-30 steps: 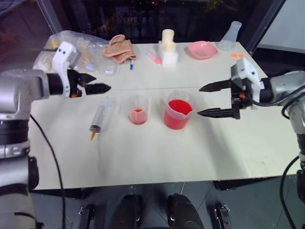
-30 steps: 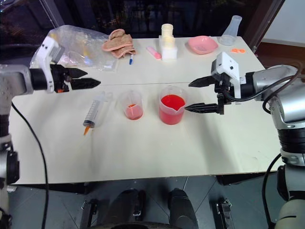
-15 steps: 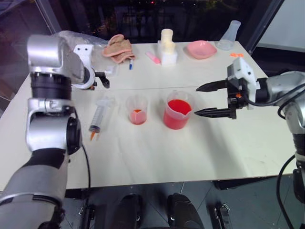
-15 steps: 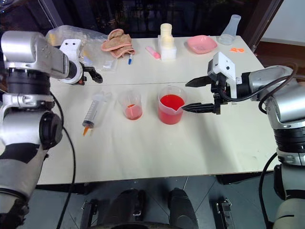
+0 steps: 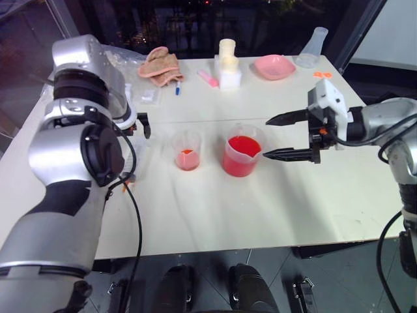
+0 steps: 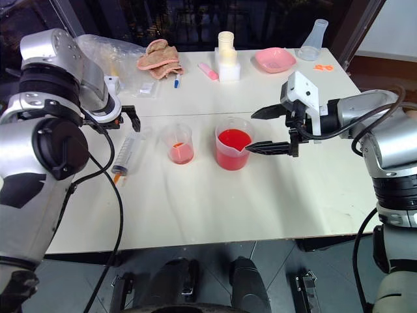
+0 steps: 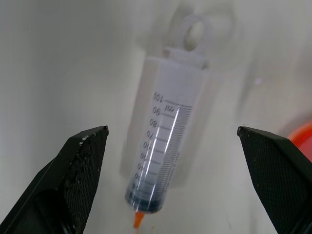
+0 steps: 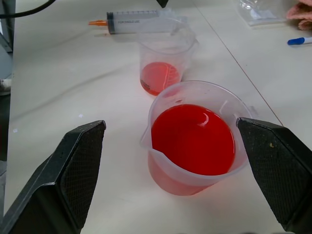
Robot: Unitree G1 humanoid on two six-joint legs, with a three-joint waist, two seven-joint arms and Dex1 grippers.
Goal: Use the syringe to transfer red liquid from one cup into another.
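A: Black fingers of the left pincer [image 7: 170, 170] stand spread wide, gripping nothing, pointing steeply down over the syringe [image 7: 163, 156].

B: Where does the syringe lie?

A: Flat on the bench [image 6: 215, 202], near its left side, orange tip toward the robot, white plunger ring away from it. It sits between the two spread fingers in the left wrist view, and neither finger touches it. A little orange-red shows at the tip.

B: And the right pincer [image 5: 279, 137]?

A: Released too, jaws wide apart, hanging roughly level just to the right of the big cup [image 5: 242, 155]. In the right wrist view the cup sits between the fingers [image 8: 73, 175] but clear of them.

B: The red liquid [image 8: 192, 139]?

A: It fills the big cup well over halfway. The small cup [image 5: 187, 150] stands just left of the big one, apart from it, with a thin layer of red at the bottom. The syringe lies to the left of the small cup.

B: Anything farther back?

A: A pink cloth [image 6: 156, 55], a clear plastic bag [image 6: 114, 55], a pink marker [image 6: 208, 70], a blue pen [image 6: 177, 81], a white block [image 6: 228, 60] with a cream cylinder on it, a pink dish [image 6: 276, 60] and a clear flask [image 6: 316, 39] at the far right corner.
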